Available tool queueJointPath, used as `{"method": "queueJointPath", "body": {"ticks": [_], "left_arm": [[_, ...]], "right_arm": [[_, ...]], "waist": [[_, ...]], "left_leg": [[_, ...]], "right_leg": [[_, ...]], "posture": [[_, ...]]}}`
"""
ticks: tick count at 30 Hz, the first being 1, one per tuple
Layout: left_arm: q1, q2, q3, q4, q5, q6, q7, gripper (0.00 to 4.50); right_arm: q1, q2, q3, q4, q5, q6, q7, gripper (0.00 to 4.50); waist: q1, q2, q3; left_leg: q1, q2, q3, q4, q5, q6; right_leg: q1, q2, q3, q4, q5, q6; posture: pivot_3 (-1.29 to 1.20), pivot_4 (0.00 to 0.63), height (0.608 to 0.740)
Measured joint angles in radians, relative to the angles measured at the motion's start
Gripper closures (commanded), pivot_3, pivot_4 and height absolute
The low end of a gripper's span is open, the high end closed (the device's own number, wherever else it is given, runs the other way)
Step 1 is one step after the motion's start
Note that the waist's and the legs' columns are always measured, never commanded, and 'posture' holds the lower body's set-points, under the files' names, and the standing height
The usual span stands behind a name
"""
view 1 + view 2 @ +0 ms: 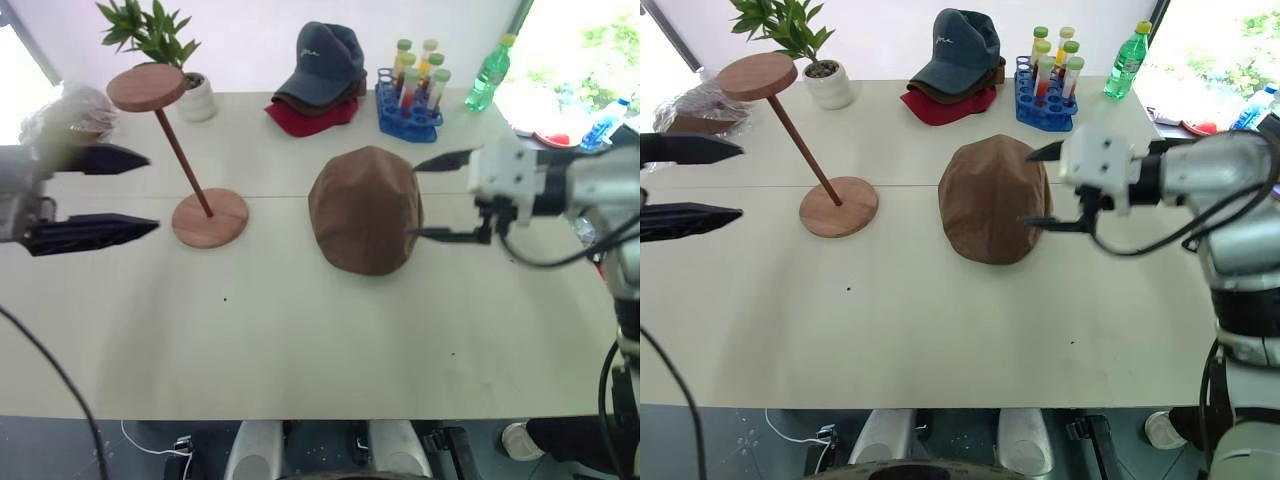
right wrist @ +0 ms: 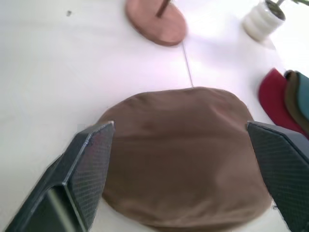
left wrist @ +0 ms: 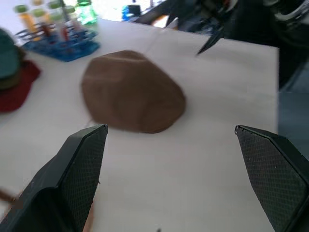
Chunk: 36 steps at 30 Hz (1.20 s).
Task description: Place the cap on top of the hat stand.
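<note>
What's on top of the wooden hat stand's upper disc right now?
Nothing: the small round top disc of the reddish-brown wooden hat stand is bare. The plain brown soft flat cap lies on the white table beside it. What the cap covers is hidden.

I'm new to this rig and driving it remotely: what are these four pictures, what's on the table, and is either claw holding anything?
You are seeing a two-armed humanoid robot. Two pictures come from its head, looking down over the table; the other two come from cameras on its wrists, looking along each claw's black fingers. The left gripper is open and empty, near the hat stand. The right gripper is open at the right side of the brown cap, which lies flat on the table, not gripped. At the back stand a potted plant, a pile of caps, a blue rack of tubes and a green bottle.
</note>
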<state>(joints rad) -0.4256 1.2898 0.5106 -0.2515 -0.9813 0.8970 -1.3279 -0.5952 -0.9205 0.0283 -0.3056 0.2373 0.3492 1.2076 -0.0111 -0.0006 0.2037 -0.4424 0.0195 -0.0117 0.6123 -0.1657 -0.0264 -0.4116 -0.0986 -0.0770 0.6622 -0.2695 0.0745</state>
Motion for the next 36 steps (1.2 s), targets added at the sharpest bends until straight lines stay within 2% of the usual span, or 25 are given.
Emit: {"method": "queueJointPath", "body": {"ticks": [4,7,15,21,28,36], "left_arm": [[-0.076,-0.010,-0.167,-0.002,0.013,-0.018,-0.041,0.08],[-0.144,-0.040,-0.274,0.019,0.049,-0.050,-0.071,0.08],[-0.257,-0.107,-0.397,0.077,0.110,-0.063,-0.112,0.08],[-0.304,-0.128,-0.429,0.105,0.148,-0.074,-0.136,0.08],[-0.336,-0.148,-0.455,0.133,0.174,-0.079,-0.155,0.08],[-0.356,-0.163,-0.456,0.152,0.190,-0.081,-0.152,0.08]], "right_arm": [[0.169,0.006,0.051,-0.124,-0.089,0.012,-0.105,0.01],[0.241,0.041,0.095,-0.173,-0.185,0.038,-0.218,0.01],[0.366,0.144,0.269,-0.136,-0.457,0.031,-0.454,0.01],[0.350,0.249,0.325,-0.064,-0.599,-0.050,-0.599,0.01],[0.249,0.356,0.400,0.140,-0.752,-0.177,-0.774,0.01],[0.116,0.403,0.441,0.414,-0.894,-0.283,-0.985,0.01]], "waist": [[0.004,-0.001,0.000],[0.002,-0.002,0.000],[-0.001,-0.005,0.000],[-0.003,-0.010,-0.003],[-0.004,-0.016,-0.006],[0.002,-0.020,-0.009]], "left_leg": [[-0.001,0.000,0.001,0.002,0.000,0.000],[0.000,0.000,0.003,0.003,0.000,0.000],[-0.001,0.002,0.004,0.002,0.000,0.001],[0.000,0.005,0.004,0.003,0.000,0.001],[0.001,0.007,0.005,0.003,0.000,0.001],[0.001,0.008,0.005,0.004,0.000,0.001]], "right_leg": [[0.000,0.000,0.001,-0.001,-0.002,-0.001],[0.000,0.000,0.003,-0.002,-0.002,-0.001],[-0.001,0.002,0.005,-0.001,-0.001,-0.001],[-0.001,0.004,0.006,-0.002,-0.001,-0.001],[-0.001,0.007,0.007,-0.002,0.000,-0.003],[0.000,0.008,0.009,-0.002,0.002,-0.005]], "posture": [[0.00,0.150,0.728],[0.00,0.150,0.728],[0.00,0.150,0.728],[0.00,0.150,0.728],[0.00,0.150,0.728],[0.00,0.150,0.728]]}}
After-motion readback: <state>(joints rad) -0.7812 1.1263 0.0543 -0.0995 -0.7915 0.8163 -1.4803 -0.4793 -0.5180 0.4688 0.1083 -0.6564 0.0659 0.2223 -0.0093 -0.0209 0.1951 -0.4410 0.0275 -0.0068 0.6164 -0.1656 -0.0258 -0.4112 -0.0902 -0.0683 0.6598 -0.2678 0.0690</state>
